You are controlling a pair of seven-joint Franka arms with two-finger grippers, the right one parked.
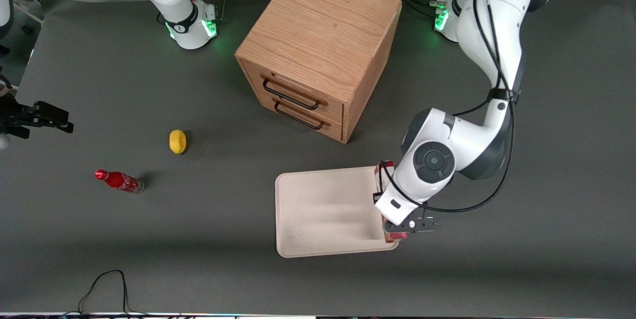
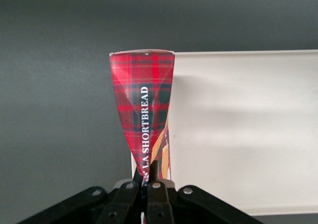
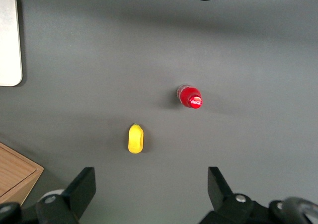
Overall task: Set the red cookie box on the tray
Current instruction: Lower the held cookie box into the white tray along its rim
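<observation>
— Holding the red cookie box (image 2: pixel 144 110) by its long narrow sides, is it? Where does the box sit?

— At the tray's (image 1: pixel 318 209) edge toward the working arm's end of the table (image 1: pixel 198 239). In the wrist view the carton runs along that rim, partly over the cream surface, partly over the grey. I cannot tell whether it is resting on the tray or just above it.

— And the hand (image 2: pixel 149 180)?

— Closed tight on the box, the fingers pinching the carton's tartan face so it caves in between them. I judge that grip keeps a long carton from swinging.

— The arm's pose?

— Reaching out from its base past the wooden drawer cabinet (image 1: pixel 318 50), elbow bent, wrist pointing straight down over the tray's edge.

— Anything nearby?

— A lemon (image 1: pixel 177 141) and a red soda bottle (image 1: pixel 119 181) lie well apart, toward the parked arm's end.
</observation>
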